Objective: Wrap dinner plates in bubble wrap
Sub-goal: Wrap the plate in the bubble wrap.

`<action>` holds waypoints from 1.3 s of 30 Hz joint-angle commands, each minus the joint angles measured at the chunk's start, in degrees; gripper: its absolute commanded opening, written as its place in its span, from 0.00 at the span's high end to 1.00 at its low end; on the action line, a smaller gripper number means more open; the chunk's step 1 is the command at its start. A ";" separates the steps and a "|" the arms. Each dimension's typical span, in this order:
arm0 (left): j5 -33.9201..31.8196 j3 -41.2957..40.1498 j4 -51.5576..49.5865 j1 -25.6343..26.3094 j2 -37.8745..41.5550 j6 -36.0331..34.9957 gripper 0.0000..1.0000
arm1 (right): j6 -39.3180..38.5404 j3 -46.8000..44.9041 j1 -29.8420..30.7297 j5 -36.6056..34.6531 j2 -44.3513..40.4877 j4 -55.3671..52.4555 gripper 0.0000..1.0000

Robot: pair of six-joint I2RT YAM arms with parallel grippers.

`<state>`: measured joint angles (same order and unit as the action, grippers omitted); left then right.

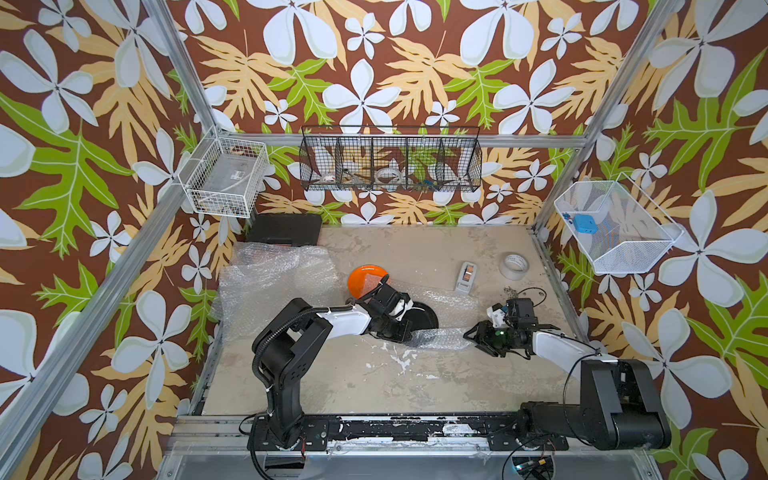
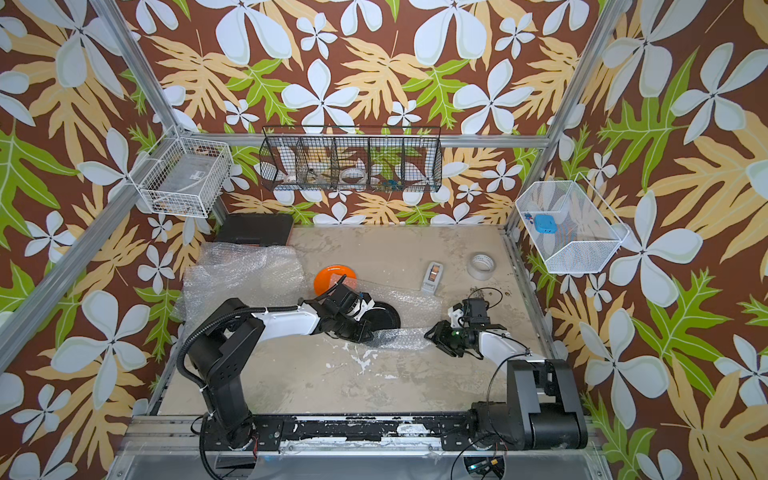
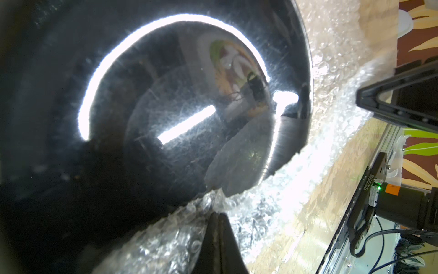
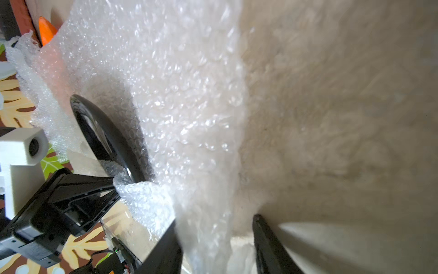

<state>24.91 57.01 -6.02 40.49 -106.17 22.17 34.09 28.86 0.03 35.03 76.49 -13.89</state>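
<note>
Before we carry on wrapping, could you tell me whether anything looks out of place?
The bubble wrap under the black plate is bunched into a strip along its near edge, pinched by the left gripper; white flecks mar the table.

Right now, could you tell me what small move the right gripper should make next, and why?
Probably close the right gripper: the bubble wrap lies between its open jaws, while the left gripper pinches the wrap's edge by the black plate.

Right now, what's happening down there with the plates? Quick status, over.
Left fingers pinched shut on bubble wrap by the black plate. Right fingers open, straddling the same sheet. Orange plate close behind.
</note>
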 commanded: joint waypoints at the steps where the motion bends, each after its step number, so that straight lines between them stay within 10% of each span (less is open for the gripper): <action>1: -2.93 -0.20 -4.04 -0.25 -0.83 -0.02 0.96 | -0.53 -0.12 -0.02 -1.45 -0.71 -1.39 0.65; 13: -2.01 -0.14 -3.30 -0.30 -1.06 0.41 0.97 | 0.81 0.09 -0.03 4.59 -2.64 -0.83 0.99; 39: 5.30 -4.14 2.41 -2.92 -1.25 3.81 1.00 | 26.71 14.19 22.12 14.63 10.14 26.43 1.00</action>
<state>32.84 53.52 0.51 37.76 -106.91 25.39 56.66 42.17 20.93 48.23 84.23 3.68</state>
